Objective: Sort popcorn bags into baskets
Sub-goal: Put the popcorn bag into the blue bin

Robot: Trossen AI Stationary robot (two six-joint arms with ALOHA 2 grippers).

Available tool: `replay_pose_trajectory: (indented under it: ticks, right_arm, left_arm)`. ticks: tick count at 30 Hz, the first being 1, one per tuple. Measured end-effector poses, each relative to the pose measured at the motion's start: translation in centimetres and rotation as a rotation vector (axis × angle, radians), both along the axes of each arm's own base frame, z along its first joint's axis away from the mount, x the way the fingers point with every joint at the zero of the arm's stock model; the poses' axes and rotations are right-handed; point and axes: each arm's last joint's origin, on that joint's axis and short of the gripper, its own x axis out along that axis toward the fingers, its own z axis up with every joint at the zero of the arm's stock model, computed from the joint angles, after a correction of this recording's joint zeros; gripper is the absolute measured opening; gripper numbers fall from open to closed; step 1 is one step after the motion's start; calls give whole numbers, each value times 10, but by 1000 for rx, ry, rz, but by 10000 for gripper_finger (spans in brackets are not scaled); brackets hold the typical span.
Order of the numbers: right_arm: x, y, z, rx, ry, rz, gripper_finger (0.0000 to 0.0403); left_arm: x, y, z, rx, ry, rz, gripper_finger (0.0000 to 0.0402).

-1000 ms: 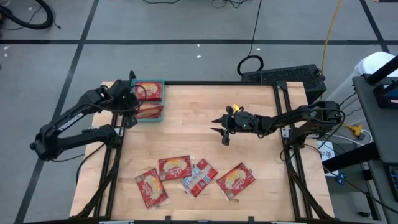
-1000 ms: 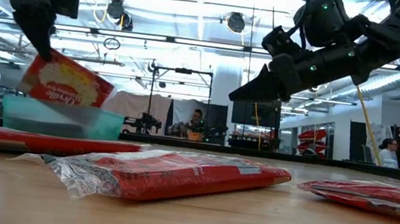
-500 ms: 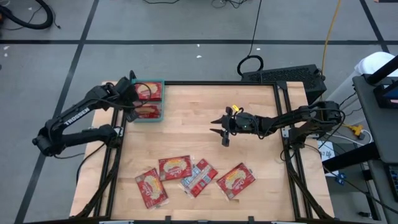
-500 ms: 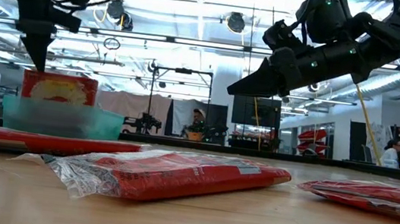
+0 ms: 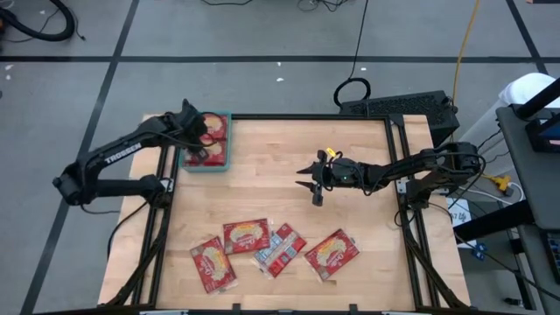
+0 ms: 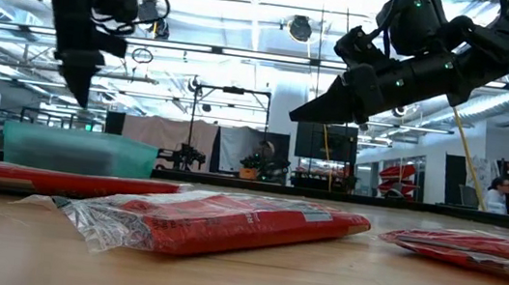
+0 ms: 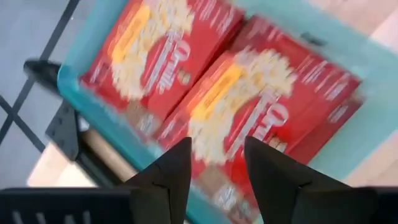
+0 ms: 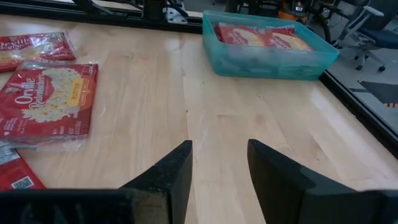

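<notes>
The teal basket stands at the table's far left corner. Two red popcorn bags lie flat in it side by side. My left gripper hangs open just above them, pointing steeply down, with nothing between its fingers. Several more popcorn bags lie flat along the table's near edge. My right gripper hovers open above the middle of the table, clear of everything. It faces the basket.
Bare wood lies between the basket and the bags near the front edge. A black frame rail runs along the table's left and right sides. One packet near the front shows a silvery face.
My left gripper has carried a tilted popcorn bag down into the basket and let it go. The bag stood on end inside, then dropped flat below the rim. The gripper has moved over the basket toward the table's far right and tipped steeper.
</notes>
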Motion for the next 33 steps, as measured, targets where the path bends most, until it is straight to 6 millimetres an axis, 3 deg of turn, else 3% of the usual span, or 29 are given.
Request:
replay_pose_trajectory:
  ticks: [9, 18, 24, 33]
  right_arm:
    - [-1, 0, -1, -3, 16, 2, 148]
    - [-2, 0, -4, 29, 40, -10, 148]
    - [-2, 1, -6, 57, 56, -17, 148]
    - [-1, 3, -4, 73, 31, -18, 148]
  left_arm:
    - [34, 16, -26, -21, -14, 48, 94]
    - [40, 21, -72, -167, 67, 245, 59]
    - [39, 12, -71, -221, 79, 270, 46]
    - [29, -2, -44, -167, -35, 288, 44]
